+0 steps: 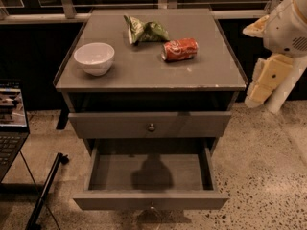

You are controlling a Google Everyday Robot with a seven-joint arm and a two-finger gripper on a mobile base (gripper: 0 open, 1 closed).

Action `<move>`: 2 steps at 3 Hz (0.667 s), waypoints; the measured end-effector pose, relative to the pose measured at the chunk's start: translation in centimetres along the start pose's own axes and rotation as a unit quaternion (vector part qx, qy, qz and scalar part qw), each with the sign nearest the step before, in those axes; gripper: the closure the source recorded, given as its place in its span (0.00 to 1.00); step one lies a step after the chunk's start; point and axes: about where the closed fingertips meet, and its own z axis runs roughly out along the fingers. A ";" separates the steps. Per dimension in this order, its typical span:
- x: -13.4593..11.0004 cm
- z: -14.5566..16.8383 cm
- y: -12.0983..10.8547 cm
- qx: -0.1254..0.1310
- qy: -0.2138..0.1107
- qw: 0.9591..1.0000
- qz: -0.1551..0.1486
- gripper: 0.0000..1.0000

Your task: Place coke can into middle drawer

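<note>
Your gripper point(267, 79) hangs off the right edge of the table point(144, 78), beside its front corner, and the jaws are wide open. Left of the jaws the coke can point(180, 49) lies on its side on bare tabletop, with the green snack bag point(145, 31) just behind it and the white bowl point(94, 57) well beyond. Below and left of the jaws the middle drawer point(110, 174) stands pulled out under a closed drawer front point(192, 124), a laptop point(9, 123) far off left.

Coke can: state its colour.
The coke can is red with white lettering, in the camera view; the gripper hangs right of the cabinet.
</note>
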 end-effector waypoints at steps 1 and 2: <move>-1.1 3.5 -5.1 -0.011 -0.027 0.999 -0.036 0.00; -2.7 7.1 -9.2 -0.026 -0.039 0.997 -0.059 0.00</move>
